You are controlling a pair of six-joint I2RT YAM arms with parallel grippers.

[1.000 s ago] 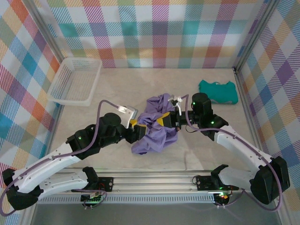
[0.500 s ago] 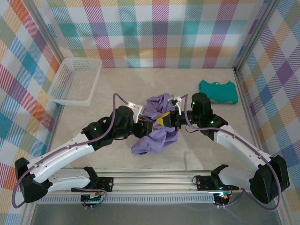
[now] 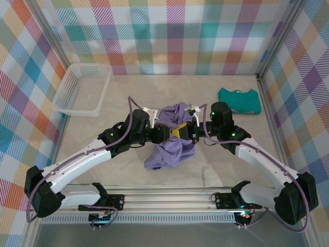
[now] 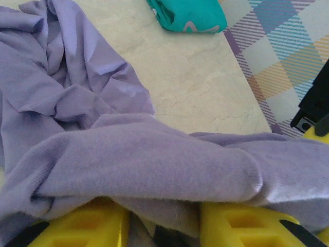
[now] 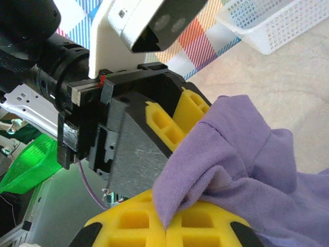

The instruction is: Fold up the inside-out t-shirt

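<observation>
The inside-out t-shirt (image 3: 167,152) lies crumpled in the middle of the table, lavender-purple. A raised fold of it spans between both grippers. My right gripper (image 3: 181,133) is shut on that fold; its yellow fingers meet with the cloth's edge pinched between them (image 5: 167,234). My left gripper (image 3: 165,135) faces it almost nose to nose. In the left wrist view its jaws (image 4: 163,226) stand apart, with the t-shirt (image 4: 144,164) draped over them and a flap hanging into the gap. The right wrist view shows the left gripper's yellow fingers (image 5: 163,123) right behind the t-shirt (image 5: 241,154).
A smaller teal folded garment (image 3: 239,100) (image 4: 190,14) lies at the back right near the wall. A white mesh basket (image 3: 82,88) (image 5: 267,20) stands at the back left. Plaid walls close in the table on three sides.
My left arm has swung right, up to the shirt and the right gripper, and its jaws have narrowed around the fold. The right arm has stayed still, holding the cloth.
</observation>
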